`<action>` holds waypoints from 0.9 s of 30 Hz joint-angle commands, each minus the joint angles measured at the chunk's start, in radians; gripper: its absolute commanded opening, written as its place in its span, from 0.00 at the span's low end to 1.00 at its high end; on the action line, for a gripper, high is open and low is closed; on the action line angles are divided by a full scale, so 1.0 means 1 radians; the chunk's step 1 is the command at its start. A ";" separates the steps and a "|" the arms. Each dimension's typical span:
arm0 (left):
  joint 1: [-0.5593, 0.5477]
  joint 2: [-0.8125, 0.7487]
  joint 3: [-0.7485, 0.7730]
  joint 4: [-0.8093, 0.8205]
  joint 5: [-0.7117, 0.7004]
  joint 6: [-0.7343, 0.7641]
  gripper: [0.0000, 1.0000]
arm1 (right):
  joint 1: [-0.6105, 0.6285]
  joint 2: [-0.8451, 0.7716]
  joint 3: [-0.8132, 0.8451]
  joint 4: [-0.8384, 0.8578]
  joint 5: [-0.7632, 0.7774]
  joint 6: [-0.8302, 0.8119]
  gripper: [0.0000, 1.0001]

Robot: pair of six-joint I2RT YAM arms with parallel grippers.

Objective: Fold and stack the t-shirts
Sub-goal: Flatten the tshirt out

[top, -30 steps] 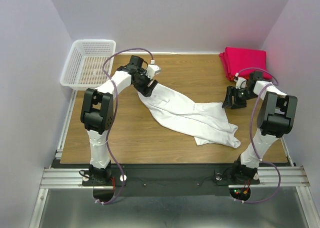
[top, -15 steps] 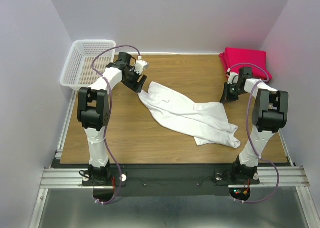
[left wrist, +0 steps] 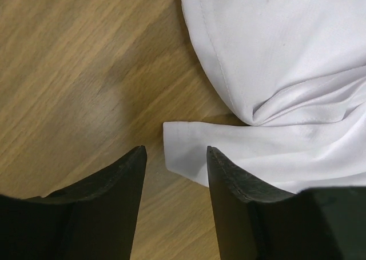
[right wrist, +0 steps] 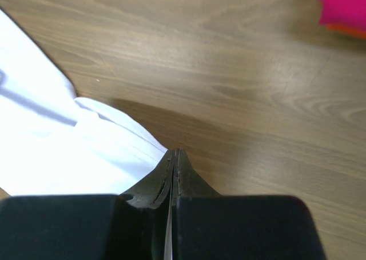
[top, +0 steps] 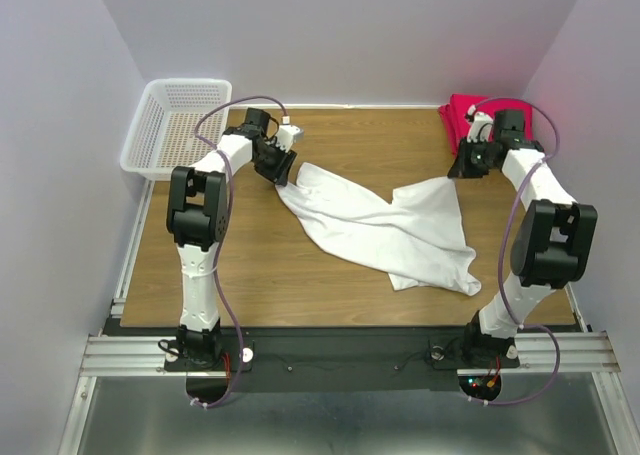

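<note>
t-shirt (top: 380, 230) of white cloth sprawls unfolded near the basket (top: 178, 125); right gripper (top: 466, 165) pinches its farthest edge, left gripper (top: 283, 171), jaws apart, straddles the basket-side corner, likely to stretch it flat

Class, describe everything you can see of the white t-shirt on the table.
The plain white soft-cloth t-shirt lies unfolded and creased, stretched diagonally across the brown wooden table. Stitched hems show along its edges. The right hand is shut on its far-right corner; the open left hand hangs over its far-left hemmed corner.
</note>
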 commanded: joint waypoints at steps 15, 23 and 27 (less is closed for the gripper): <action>0.110 -0.143 0.182 -0.046 0.116 -0.062 0.00 | -0.007 -0.085 0.246 -0.038 0.050 -0.062 0.01; 0.119 -0.227 0.195 -0.017 0.124 -0.091 0.00 | -0.007 -0.056 0.386 -0.038 0.043 -0.054 0.00; 0.122 -0.263 0.198 0.010 0.119 -0.109 0.00 | -0.007 -0.046 0.442 -0.038 0.031 -0.048 0.01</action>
